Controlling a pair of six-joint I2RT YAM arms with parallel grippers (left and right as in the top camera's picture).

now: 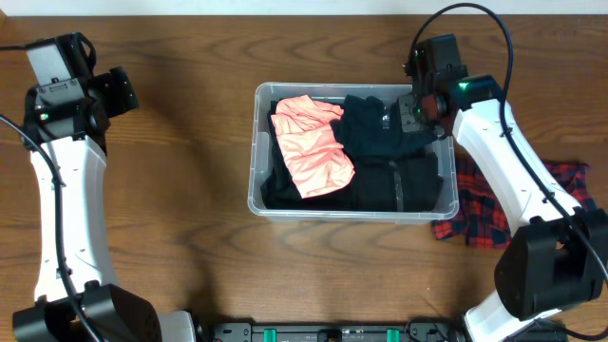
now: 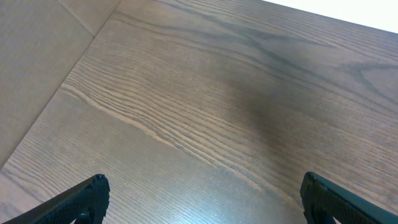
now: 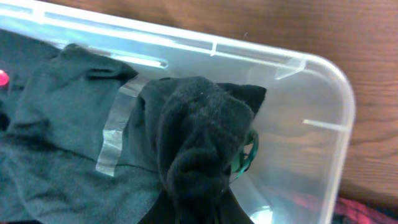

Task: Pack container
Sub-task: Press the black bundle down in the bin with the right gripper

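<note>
I see the container (image 1: pixel 253 152) in the middle of the table (image 1: pixel 190 247), my right claw (image 1: pixel 414 110) pinched on a black cloth (image 3: pixel 193 130) at its back right corner, and my left claw (image 2: pixel 202 196) wide open over the table's left side

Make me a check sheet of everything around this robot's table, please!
Surface: wooden table.
Job's things: clear container holds a pink garment and black clothes.
Clutter: red plaid cloth beside the container, under the right arm.
Grippers: left gripper open over bare wood; right gripper shut on a black garment at the container's corner.
Cables: black cable loops above the right arm.
Surroundings: plain tan surface past the table edge.
</note>
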